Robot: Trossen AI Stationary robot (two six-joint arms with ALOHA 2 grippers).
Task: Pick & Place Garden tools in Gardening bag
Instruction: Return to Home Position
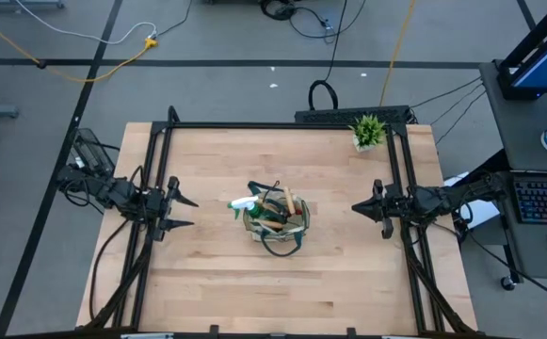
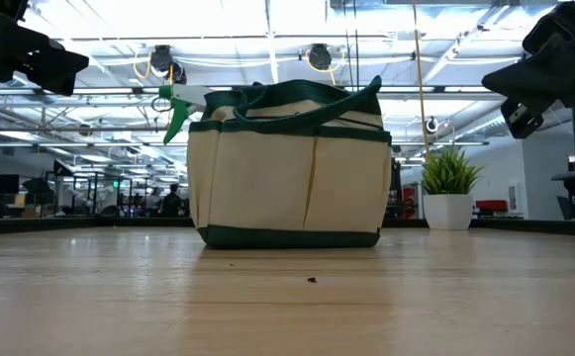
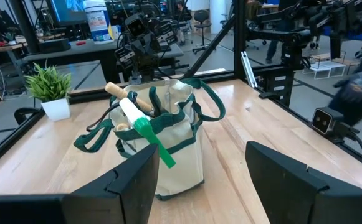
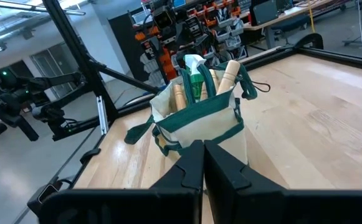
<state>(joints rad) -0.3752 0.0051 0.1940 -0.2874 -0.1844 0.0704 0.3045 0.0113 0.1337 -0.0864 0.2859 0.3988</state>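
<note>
1. Garden tools sit gathered in the round tan fabric gardening bag (image 1: 275, 218) with dark green trim, which stands upright near the middle of the light wooden table (image 1: 254, 282).
2. A green-and-white plastic spray bottle (image 3: 144, 127) pokes out over the bag's rim on my left side, its nozzle hanging outside. Pale round wooden handles (image 4: 229, 73) stand up among the dark loop handles. I cannot make out every tool down inside.
3. No tool shows on the wood outside the bag, so I judge the packing done. What is left is only to bring both arms to rest.
4. My left end effector (image 1: 194, 214) hovers near the table's left side, raised off the wood. Its fingers are spread wide and grasp nothing.
5. My right end effector (image 1: 358, 207) hovers near the right side at about the same height. It is clenched, its fingers pressed together with nothing between them.
6. Both point toward the bag and are well apart from it, with bare wood between on either side.
7. Room to move is good. The bag is the only thing mid-table, and a small spiky green potted plant (image 1: 368, 132) in a white pot stands in the far right corner, out of my right arm's way.
8. The edges to mind are the black metal frame rails (image 1: 254, 125) that run along the table's sides. Each arm sits just beside its own rail, so I would judge a retreat straight back to be the safe line.
</note>
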